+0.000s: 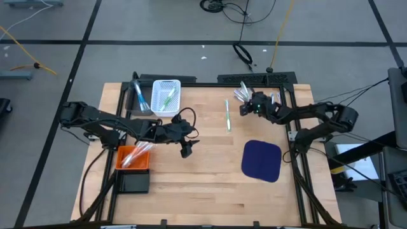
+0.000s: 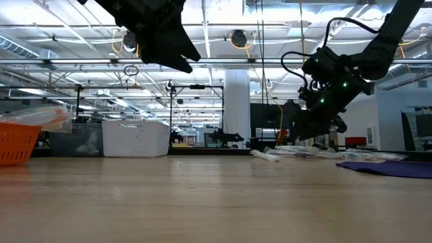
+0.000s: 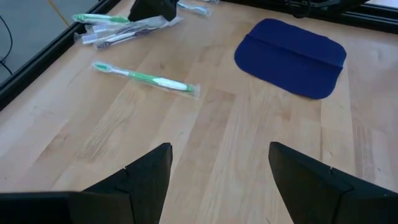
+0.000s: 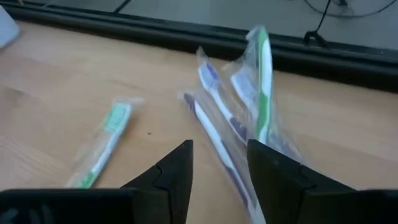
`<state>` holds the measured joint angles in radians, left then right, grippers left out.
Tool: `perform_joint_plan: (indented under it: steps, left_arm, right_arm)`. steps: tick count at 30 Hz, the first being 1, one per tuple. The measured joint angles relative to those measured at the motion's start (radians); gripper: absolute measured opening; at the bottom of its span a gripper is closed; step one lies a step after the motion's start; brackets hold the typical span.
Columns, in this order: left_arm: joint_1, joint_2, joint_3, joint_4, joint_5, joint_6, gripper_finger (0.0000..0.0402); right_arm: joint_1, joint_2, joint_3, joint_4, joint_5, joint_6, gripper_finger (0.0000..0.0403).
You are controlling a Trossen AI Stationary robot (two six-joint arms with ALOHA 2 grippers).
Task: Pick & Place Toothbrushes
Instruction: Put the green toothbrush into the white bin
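A: Toothbrushes? Going left to right: the left gripper hangs wide apart and empty mid-table; a lone green toothbrush lies lengthwise front-to-back.

B: Then the wrapped pile, just ahead of the parted, empty right gripper. Right's nearer.

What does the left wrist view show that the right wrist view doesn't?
Only the left wrist view shows the dark blue cloth mat and the open left gripper. Only the right wrist view shows the open right gripper over a purple-and-white wrapped toothbrush. Both show the lone green-and-white wrapped toothbrush on the wooden table.
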<state>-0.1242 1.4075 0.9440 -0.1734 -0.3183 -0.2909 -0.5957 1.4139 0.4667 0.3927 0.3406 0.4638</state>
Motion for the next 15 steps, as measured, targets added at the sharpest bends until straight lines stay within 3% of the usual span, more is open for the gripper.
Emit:
perform_joint_plan:
  steps: [15]
  left_arm:
    - [0.0,0.0,0.0,-0.001,-0.003,0.0,0.0271]
  right_arm:
    - [-0.033,-0.002,0.0,-0.124,0.002,0.012,0.0141]
